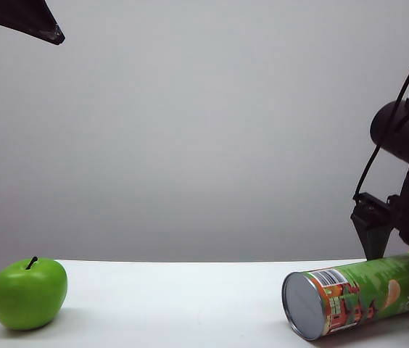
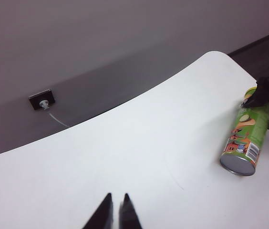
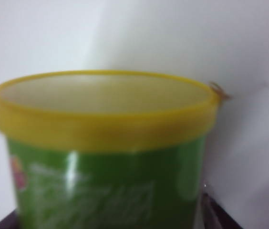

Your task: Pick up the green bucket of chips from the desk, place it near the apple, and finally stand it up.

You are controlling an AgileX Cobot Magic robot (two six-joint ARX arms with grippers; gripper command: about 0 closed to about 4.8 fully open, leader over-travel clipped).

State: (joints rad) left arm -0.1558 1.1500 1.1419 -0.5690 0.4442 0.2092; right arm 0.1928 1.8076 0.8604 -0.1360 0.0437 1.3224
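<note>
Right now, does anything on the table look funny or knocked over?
Yes: the chip can lies on its side at the table's right end, far from the upright apple. The right gripper is at its lid end.

We see the left gripper point(image 2: 117, 210) hanging above the desk, fingers nearly together, a thin gap between them. The right gripper point(image 1: 400, 232) sits at 4 o'clock in the exterior view, jaws spread wide, fingers point(image 1: 373, 226) pointing down.
</note>
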